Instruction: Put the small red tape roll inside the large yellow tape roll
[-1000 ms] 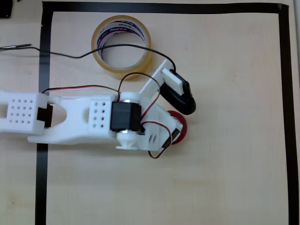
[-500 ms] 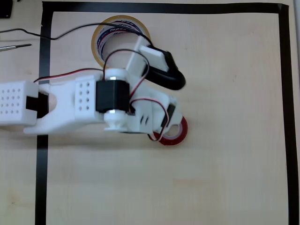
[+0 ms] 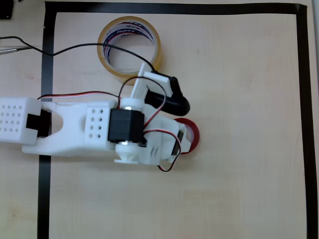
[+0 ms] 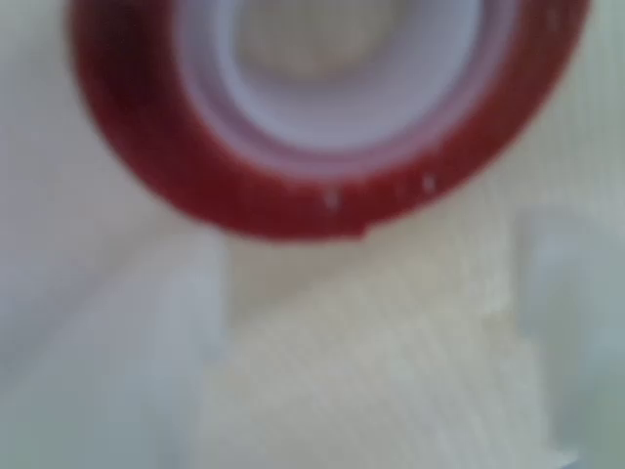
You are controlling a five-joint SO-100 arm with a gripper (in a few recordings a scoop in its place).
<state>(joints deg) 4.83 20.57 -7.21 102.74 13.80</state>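
Note:
The small red tape roll [image 3: 191, 133] lies flat on the wooden table right of centre, partly covered by my white gripper [image 3: 182, 124]. The black wrist camera stands just above the roll in the overhead view and the white jaws lie over its left side, with the jaws spread: open. The wrist view is blurred and very close: the small red tape roll [image 4: 322, 127] with its white core fills the top, just ahead of my gripper [image 4: 361, 303], whose pale fingers [image 4: 107, 362] flank the lower corners. The large yellow tape roll [image 3: 106, 37] lies flat at the upper left, apart from the arm.
A black tape border [image 3: 174, 8] frames the work area on the wooden table [image 3: 249, 189]. A black cable [image 3: 65, 50] crosses from the left edge over the yellow roll's lower rim to the arm. Bare wood lies right of and below the red roll.
The arm rose a little and shifted slightly. The jaws are now wider open than a second ago.

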